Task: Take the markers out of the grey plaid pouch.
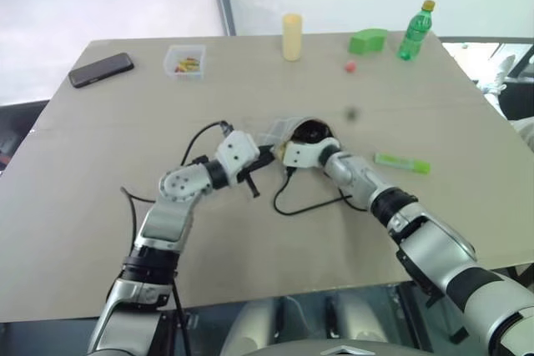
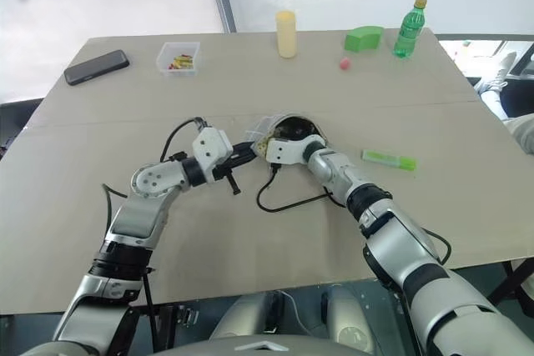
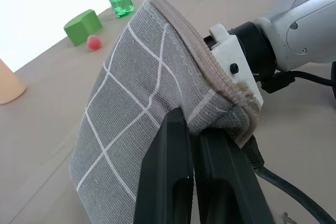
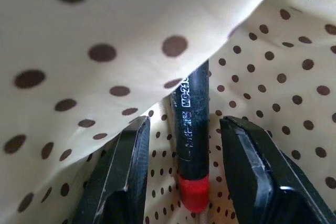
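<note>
Left hand (image 3: 202,145) is clamped on the zip edge of the grey plaid pouch (image 3: 131,114), both black fingers (image 3: 168,177) pressed together over the fabric rim, holding the mouth of the pouch up off the bench (image 1: 100,206). Pouch sits near the middle of the bench, between the two arms, its opening facing the right arm.

Right hand (image 4: 181,174) is inside the pouch, against the cream lining with brown dots (image 4: 79,35). Its fingers (image 4: 118,177) stand apart, one on each side of a black marker with a red end (image 4: 191,140); small gaps show on both sides, so contact with the marker cannot be told. The marker lies along the line of the fingers, partly under a fold of the lining.

One lime green marker (image 1: 402,162) lies flat on the bench, out of the pouch, to the right of the right forearm and apart from it.

Far side of the bench, from the left: black phone (image 1: 101,69), clear plastic box (image 1: 184,62) with small coloured items inside, pale yellow cylinder (image 1: 291,37) standing upright, small red ball (image 1: 350,66), green block (image 1: 368,40), green bottle (image 1: 415,31) upright near the right corner. All well apart from the pouch. Black cable (image 1: 309,202) loops on the bench below the hands
</note>
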You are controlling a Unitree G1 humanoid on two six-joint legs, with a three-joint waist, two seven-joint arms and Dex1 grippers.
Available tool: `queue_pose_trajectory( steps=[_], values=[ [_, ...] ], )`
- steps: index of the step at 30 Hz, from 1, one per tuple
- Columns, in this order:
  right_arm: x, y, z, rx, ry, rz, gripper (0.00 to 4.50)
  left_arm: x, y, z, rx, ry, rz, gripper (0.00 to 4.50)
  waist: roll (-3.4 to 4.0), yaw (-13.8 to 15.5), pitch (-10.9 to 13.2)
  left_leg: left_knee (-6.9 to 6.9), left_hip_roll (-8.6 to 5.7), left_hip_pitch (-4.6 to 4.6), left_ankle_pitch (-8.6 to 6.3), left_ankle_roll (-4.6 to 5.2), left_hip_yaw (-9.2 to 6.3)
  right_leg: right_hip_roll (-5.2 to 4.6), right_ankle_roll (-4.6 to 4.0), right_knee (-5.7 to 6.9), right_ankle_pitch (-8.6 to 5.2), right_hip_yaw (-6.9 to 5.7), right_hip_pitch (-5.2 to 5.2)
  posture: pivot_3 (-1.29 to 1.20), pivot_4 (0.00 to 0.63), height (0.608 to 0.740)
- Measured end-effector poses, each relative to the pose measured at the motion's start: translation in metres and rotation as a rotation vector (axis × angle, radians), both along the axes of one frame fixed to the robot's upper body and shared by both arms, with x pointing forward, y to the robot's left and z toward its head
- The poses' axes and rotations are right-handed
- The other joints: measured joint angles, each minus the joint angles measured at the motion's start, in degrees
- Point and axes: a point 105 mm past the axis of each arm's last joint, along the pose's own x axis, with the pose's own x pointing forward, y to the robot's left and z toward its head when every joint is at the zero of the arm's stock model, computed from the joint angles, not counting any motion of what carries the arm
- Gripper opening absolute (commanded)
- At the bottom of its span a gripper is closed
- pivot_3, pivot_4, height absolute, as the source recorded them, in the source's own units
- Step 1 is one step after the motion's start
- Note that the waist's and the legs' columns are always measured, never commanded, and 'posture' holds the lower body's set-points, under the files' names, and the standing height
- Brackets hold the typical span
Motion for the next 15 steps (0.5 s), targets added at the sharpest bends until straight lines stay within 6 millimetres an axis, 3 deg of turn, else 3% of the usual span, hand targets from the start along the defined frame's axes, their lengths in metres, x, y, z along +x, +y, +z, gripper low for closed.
queue_pose_trajectory(
  steps=[15],
  values=[
    [0.004, -0.015, -0.004, 0.114, 0.094, -0.08, 2.17, -0.007, -0.004, 0.0, -0.015, 0.022, -0.047, 0.0, 0.03, 0.03, 0.02, -0.16, 0.03, 0.0, 0.01, 0.0, -0.01, -0.02, 0.0, -0.16, 0.0, -0.02, 0.01, 0.0, 0.15, 0.74]
  ],
)
